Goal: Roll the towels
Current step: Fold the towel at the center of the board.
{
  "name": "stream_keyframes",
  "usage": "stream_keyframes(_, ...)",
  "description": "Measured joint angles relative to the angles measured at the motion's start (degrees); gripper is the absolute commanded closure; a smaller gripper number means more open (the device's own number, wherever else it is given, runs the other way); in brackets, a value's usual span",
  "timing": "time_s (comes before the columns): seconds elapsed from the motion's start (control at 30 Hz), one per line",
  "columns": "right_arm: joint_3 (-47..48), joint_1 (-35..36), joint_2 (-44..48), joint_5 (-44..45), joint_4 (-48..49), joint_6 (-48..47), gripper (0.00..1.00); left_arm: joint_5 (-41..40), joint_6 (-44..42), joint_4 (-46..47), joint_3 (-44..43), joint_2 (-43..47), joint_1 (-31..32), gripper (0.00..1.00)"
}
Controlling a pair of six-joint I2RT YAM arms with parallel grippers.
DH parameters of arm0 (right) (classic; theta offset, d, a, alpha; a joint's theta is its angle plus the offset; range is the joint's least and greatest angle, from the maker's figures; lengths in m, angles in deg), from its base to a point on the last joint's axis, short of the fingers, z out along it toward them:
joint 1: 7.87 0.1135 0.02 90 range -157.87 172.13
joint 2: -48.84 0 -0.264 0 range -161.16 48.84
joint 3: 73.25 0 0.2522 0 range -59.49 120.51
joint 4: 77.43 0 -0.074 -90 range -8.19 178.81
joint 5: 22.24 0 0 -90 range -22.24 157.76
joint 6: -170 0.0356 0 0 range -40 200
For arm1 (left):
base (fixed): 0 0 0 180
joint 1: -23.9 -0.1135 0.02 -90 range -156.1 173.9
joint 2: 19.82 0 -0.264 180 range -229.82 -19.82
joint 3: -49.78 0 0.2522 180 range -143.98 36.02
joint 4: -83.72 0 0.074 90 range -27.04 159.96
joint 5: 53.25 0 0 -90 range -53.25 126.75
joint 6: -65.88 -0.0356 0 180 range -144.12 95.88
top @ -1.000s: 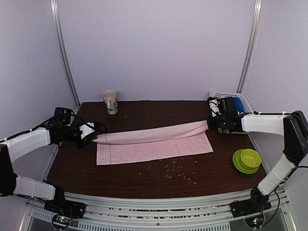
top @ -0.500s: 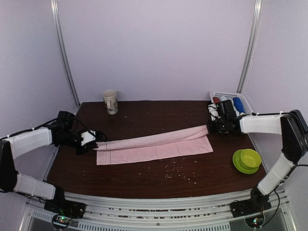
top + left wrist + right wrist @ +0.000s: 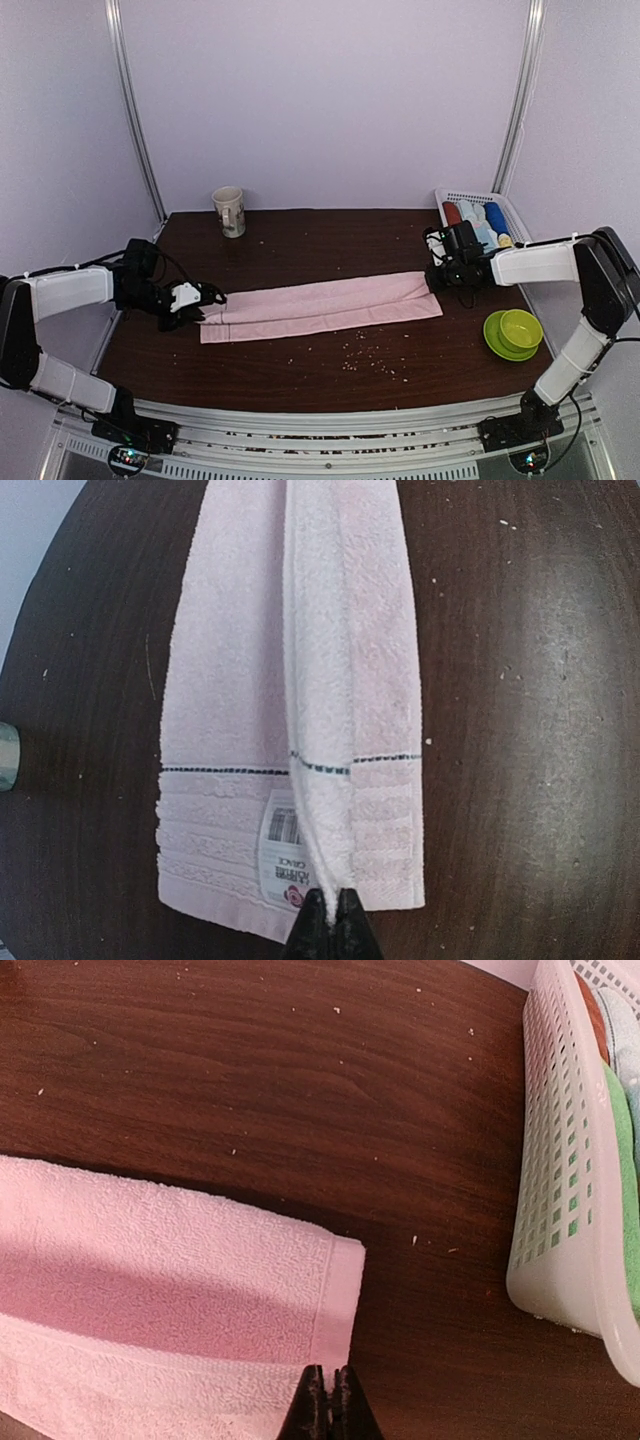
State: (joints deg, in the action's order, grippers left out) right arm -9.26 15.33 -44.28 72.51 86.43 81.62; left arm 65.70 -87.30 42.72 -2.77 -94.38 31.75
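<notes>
A pale pink towel [image 3: 320, 306] lies folded lengthwise across the dark table. My left gripper [image 3: 203, 302] is shut on the folded-over edge at the towel's left end; the left wrist view shows the fold [image 3: 330, 730] pinched between my fingertips [image 3: 331, 912], beside a white label. My right gripper [image 3: 436, 280] is shut on the towel's right end; in the right wrist view the hem [image 3: 335, 1300] runs into my closed fingertips [image 3: 327, 1392]. Rolled towels [image 3: 478, 218] in blue, red and pale colours lie in the white basket [image 3: 512, 218].
A mug [image 3: 229, 211] stands at the back left. Green bowls [image 3: 512, 333] sit at the right front. The white slatted basket [image 3: 560, 1180] is right of my right gripper. Crumbs [image 3: 365, 355] are scattered on the table in front of the towel.
Both grippers have lowered and come toward the front, laying the held upper edge down over the towel. The towel now lies flatter, folded in half lengthwise.
</notes>
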Motion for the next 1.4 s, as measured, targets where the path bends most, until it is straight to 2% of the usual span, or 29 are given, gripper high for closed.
stream_keyframes(1.0, -1.5, 0.9, -2.3, 2.4, 0.5, 1.3, 0.98, 2.1, -3.0, -2.9, 2.9, -1.7, 0.0, 0.91)
stream_keyframes(1.1, -1.5, 0.9, -2.4, 2.6, 0.5, 1.3, 0.97, 2.1, -3.0, -3.0, 2.9, -2.0, 0.0, 0.86)
stream_keyframes(1.17, -1.5, 0.9, -2.4, 2.8, 0.5, 1.3, 0.92, 2.1, -3.0, -3.0, 2.9, -2.0, 0.0, 0.81)
stream_keyframes(1.3, -1.5, 0.9, -2.4, 3.3, 0.4, 1.4, 0.81, 2.0, -3.3, -3.4, 3.2, -2.0, 0.0, 0.61)
stream_keyframes(1.4, -1.6, 0.9, -2.3, 3.7, 0.2, 1.4, 0.74, 1.9, -3.6, -4.6, 3.3, -2.0, 0.0, 0.55)
